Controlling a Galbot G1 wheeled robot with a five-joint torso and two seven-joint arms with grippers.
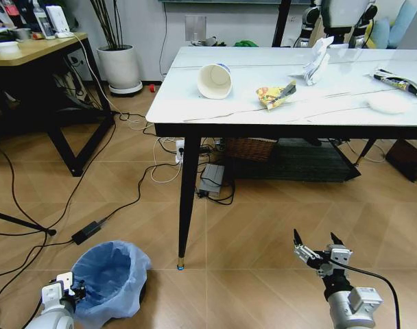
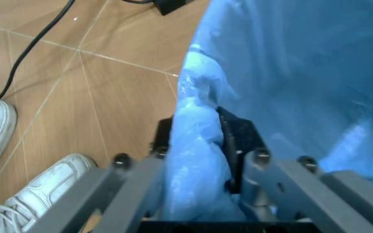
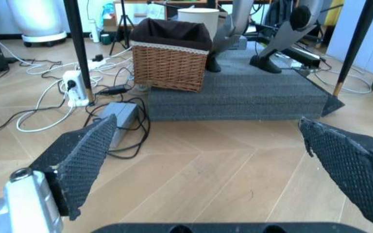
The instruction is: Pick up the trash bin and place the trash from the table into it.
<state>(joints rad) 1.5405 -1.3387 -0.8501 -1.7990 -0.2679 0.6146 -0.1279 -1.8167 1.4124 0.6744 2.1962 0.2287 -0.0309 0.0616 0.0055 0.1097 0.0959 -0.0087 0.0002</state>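
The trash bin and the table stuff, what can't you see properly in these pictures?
- Trash bin: its hard body, wrapped by the blue bag in head and left wrist views.
- Left gripper: its fingertips, partly hidden by the bag's rim between them.
- Stick wrapper: its far end, cut off by the head view's edge.
- Table: its right end, past that edge.

Even bright indoor light, soft shadow under tabletop (image 1: pixel 263 82), mild glare on it; left wrist close-up slightly blurred.
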